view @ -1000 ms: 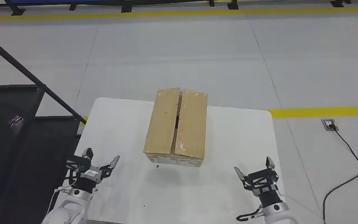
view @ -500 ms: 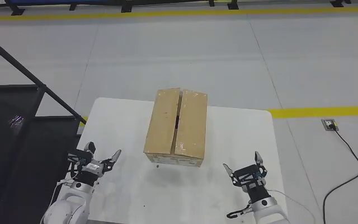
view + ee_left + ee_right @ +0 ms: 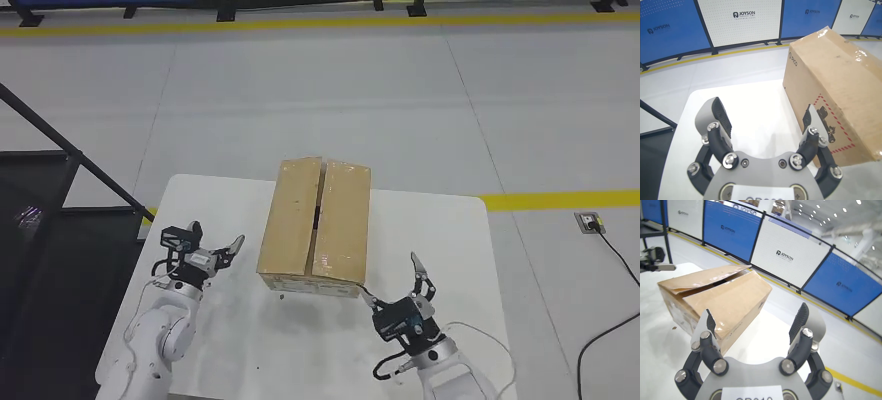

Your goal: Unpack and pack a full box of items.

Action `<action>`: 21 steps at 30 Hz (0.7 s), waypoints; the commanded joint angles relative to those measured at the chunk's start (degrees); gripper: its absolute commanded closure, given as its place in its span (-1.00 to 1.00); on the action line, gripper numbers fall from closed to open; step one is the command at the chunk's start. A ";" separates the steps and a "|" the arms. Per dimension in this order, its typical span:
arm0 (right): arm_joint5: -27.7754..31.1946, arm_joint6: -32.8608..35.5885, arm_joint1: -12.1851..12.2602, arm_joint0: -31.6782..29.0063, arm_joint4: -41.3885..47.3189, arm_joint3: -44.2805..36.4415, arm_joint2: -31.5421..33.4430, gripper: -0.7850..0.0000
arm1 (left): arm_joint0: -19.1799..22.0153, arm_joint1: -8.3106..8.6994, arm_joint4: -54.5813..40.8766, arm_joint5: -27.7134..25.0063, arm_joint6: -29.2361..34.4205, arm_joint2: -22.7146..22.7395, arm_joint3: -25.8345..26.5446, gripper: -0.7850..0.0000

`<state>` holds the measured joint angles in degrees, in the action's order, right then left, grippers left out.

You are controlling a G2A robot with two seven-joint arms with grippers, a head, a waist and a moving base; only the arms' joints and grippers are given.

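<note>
Top view: box (image 3: 315, 228) between left gripper (image 3: 216, 241) and right gripper (image 3: 392, 281); both wide, empty

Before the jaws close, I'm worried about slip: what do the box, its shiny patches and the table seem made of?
Box: brown cardboard, matte, judging by its creased, folded flaps. Shiny patches: probably clear packing tape, given the glare and wrinkles. Table: smooth white top, faintly glossy; material unclear.
</note>
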<state>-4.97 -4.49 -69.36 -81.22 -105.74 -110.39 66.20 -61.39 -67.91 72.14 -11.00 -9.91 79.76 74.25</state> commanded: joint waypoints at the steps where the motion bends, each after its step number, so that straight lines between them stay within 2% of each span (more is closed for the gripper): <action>1: -0.53 0.05 -0.01 -0.01 3.13 0.01 0.08 -1.00 | 0.30 -0.09 0.66 0.14 -0.10 -0.50 -0.67 -1.00; 8: 0.80 -1.27 0.02 -0.34 2.49 0.26 -0.41 -1.00 | 0.30 -0.09 0.66 0.14 -0.10 -0.50 -0.67 -1.00; 21: 4.37 -3.50 -0.19 0.26 -2.18 1.03 -1.67 -1.00 | -0.31 -0.87 2.83 -1.57 1.09 -5.10 0.21 -1.00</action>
<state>-0.74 -7.92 -69.54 -80.92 -107.89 -109.36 64.43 -61.66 -68.74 74.85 -12.43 -8.88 74.93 74.44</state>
